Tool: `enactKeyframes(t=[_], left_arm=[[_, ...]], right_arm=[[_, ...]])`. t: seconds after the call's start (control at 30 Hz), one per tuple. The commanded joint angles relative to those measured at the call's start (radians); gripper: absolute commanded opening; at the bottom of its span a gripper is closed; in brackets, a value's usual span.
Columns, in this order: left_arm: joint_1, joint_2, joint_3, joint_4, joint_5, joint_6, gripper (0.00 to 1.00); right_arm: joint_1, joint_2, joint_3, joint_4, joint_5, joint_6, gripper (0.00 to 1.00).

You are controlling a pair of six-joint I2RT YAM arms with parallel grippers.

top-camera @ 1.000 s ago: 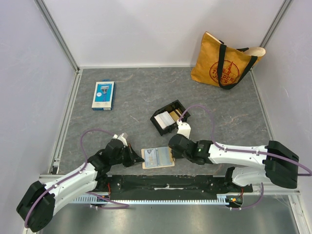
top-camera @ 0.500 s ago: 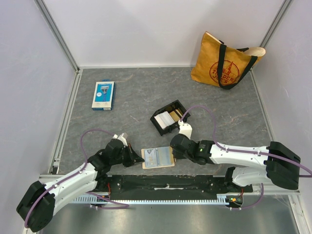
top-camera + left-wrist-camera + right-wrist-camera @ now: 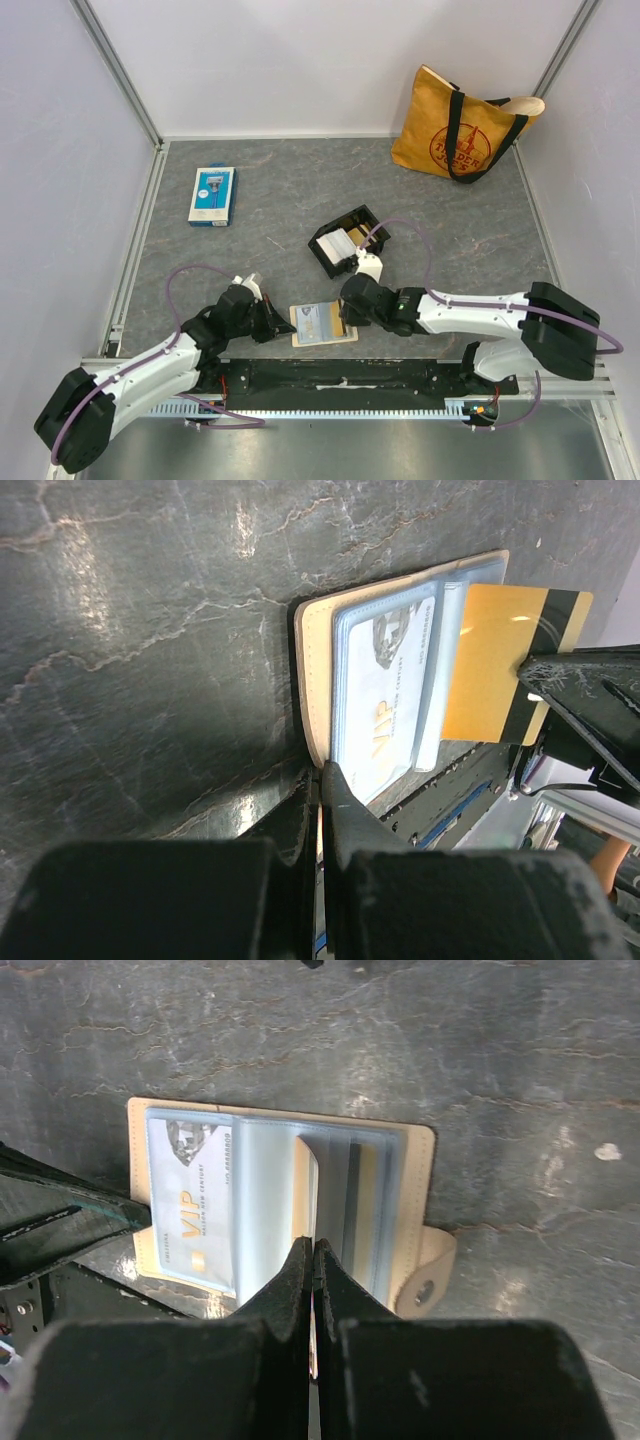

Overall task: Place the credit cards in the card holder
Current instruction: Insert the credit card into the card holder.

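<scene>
The tan card holder (image 3: 312, 338) lies open near the table's front edge, with a snap tab (image 3: 425, 1282) on one side. A grey-blue VIP credit card (image 3: 385, 695) sits in its clear sleeve (image 3: 265, 1210). My left gripper (image 3: 321, 770) is shut on the holder's (image 3: 312, 680) edge. My right gripper (image 3: 313, 1247) is shut on a gold credit card (image 3: 490, 655) with a black stripe. That card's leading edge lies over the holder's (image 3: 415, 1150) far half, at the sleeve. More credit cards (image 3: 338, 244) stand in a small black tray (image 3: 327, 263) behind.
A blue-and-white retail package (image 3: 212, 195) lies at the back left. A yellow tote bag (image 3: 463, 130) leans at the back right. The black mounting bar (image 3: 340, 375) runs just below the holder. White walls close the table's sides.
My right gripper has moved left with the gold card, bringing it over the card holder's right side. The left gripper has kept its hold.
</scene>
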Motion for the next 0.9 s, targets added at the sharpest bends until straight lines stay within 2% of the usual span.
enactKeyframes(t=[0.0, 0.13, 0.37, 0.57, 0.67, 0.8, 0.87], left_arm=[[-0.001, 0.009, 0.002, 0.037, 0.004, 0.038, 0.02], [-0.002, 0.021, 0.001, 0.045, 0.004, 0.04, 0.02], [-0.001, 0.024, -0.007, 0.047, -0.005, 0.036, 0.02], [-0.001, 0.035, -0.01, 0.048, -0.019, 0.033, 0.02], [-0.002, 0.034, -0.012, 0.048, -0.02, 0.03, 0.02], [-0.002, 0.026, -0.013, 0.045, -0.022, 0.027, 0.02], [-0.001, 0.023, -0.015, 0.042, -0.023, 0.027, 0.02]], right_arm=[[-0.003, 0.084, 0.024, 0.016, -0.063, -0.011, 0.0], [-0.003, 0.119, 0.044, 0.075, -0.097, -0.01, 0.0], [-0.003, 0.035, 0.061, 0.222, -0.139, -0.057, 0.0], [-0.003, 0.065, 0.122, 0.28, -0.292, -0.108, 0.0], [-0.001, 0.075, 0.142, 0.247, -0.292, -0.118, 0.0], [-0.009, -0.017, 0.123, 0.126, -0.128, -0.126, 0.0], [-0.021, -0.075, 0.1, 0.098, -0.093, -0.129, 0.0]])
